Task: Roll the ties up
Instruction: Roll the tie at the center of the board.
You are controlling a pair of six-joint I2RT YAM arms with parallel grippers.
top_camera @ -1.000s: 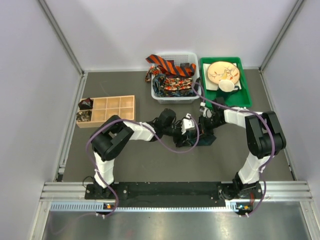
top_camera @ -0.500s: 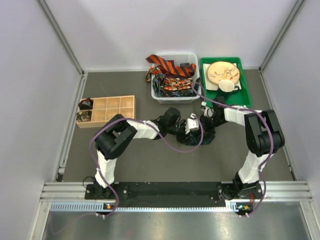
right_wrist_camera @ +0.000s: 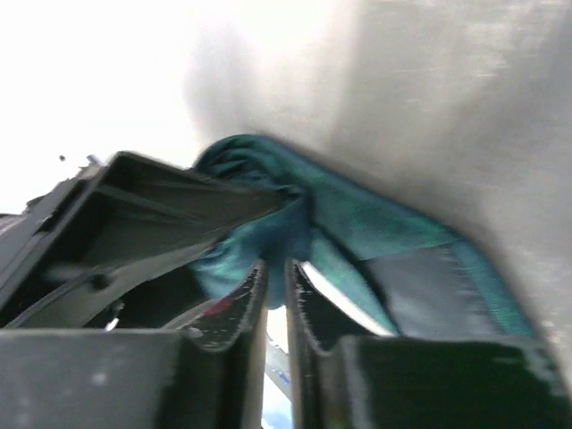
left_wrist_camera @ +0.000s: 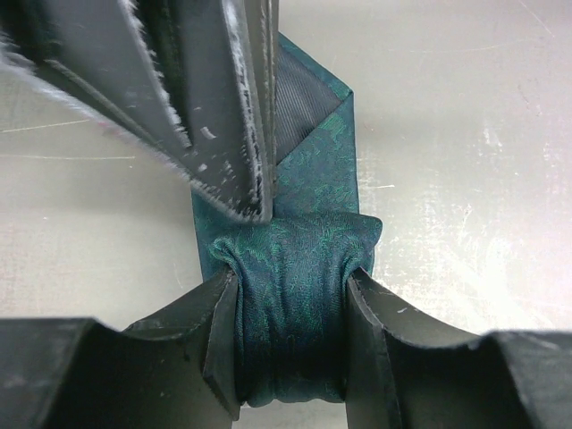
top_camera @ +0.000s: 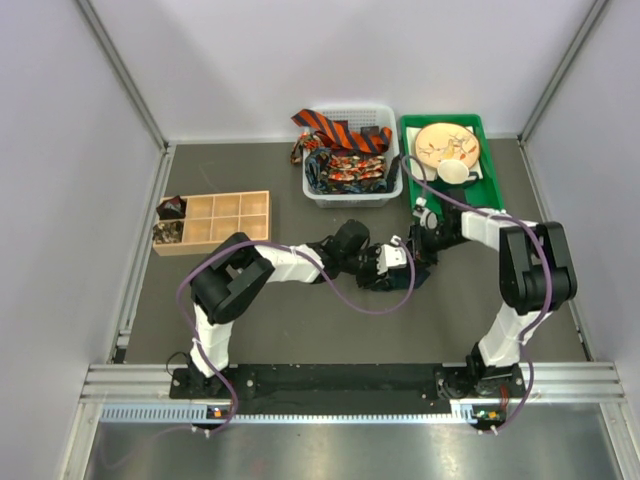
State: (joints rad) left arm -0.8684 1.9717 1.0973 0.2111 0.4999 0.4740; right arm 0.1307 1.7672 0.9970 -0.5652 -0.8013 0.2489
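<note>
From above, both arms met at mid-worktop [top_camera: 300,330], the left gripper [top_camera: 388,268] reaching in from the left and the right gripper [top_camera: 418,250] facing it from the right, tips nearly touching; what lay between them was hidden there; the spare ties [top_camera: 345,150] stayed heaped in the white basket [top_camera: 318,192] at the back, well apart. In the left wrist view, the left gripper [left_wrist_camera: 290,313] was clamped on the rolled end of the teal tie [left_wrist_camera: 295,295], one finger on each side of the bundle; the unrolled tail ran straight away from it, flat on the worktop, its pointed lined end under the right gripper's fingers [left_wrist_camera: 241,134], which came down just beside the roll. In the right wrist view, the right gripper [right_wrist_camera: 277,295] stood only a narrow slit apart, light showing through and no cloth between; the tie lay just past its tips. The remaining length lay on the right arm's side, so that arm seemed better placed to feed it.
</note>
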